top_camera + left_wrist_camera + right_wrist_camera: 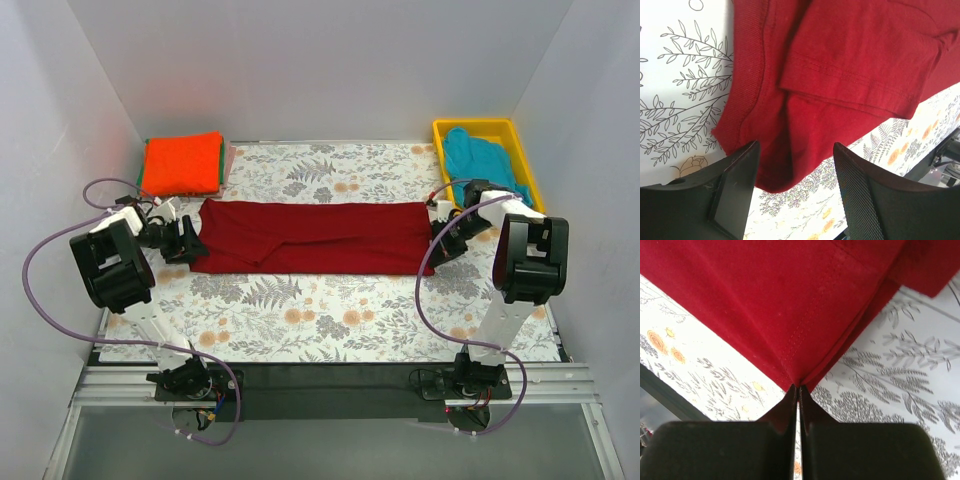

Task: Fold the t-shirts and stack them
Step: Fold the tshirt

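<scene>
The maroon t-shirt (310,237) lies folded into a long band across the middle of the flowered mat. My left gripper (192,243) is at its left end. In the left wrist view the gripper (796,150) is open, and a corner of the shirt (840,60) lies between the two fingers without being clamped. My right gripper (440,240) is at the shirt's right end. In the right wrist view it (800,386) is shut on a corner of the shirt (785,300). A folded orange-red t-shirt (182,163) tops a stack at the back left, with green and pink edges under it.
A yellow bin (490,127) stands at the back right with a teal t-shirt (480,160) in it, just behind the right arm. White walls close in the sides and back. The arm bases sit on the dark rail at the near edge.
</scene>
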Robot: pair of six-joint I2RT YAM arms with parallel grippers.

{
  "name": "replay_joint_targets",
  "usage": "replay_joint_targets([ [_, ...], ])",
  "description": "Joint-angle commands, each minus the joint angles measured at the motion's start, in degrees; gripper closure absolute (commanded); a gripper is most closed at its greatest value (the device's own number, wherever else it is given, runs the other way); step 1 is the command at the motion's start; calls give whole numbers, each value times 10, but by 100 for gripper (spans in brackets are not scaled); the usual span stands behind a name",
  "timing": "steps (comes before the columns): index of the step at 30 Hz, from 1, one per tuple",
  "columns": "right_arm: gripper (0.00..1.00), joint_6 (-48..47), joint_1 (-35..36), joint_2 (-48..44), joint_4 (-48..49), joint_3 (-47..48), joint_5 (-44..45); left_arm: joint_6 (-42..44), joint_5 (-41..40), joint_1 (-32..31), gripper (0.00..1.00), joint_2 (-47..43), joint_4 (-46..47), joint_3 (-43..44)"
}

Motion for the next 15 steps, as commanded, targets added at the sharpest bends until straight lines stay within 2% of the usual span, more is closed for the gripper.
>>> replay_joint_targets([
  [1,99,-21,-21,-29,-24,-10,15,6,-90,0,39,4,48,-25],
  [9,99,-39,-39,-27,-23,-23,31,5,-105,0,38,7,51,-27],
  [15,99,-35,-41,-9,-5,-33,26,14,-77,0,38,-11,36,-34],
])
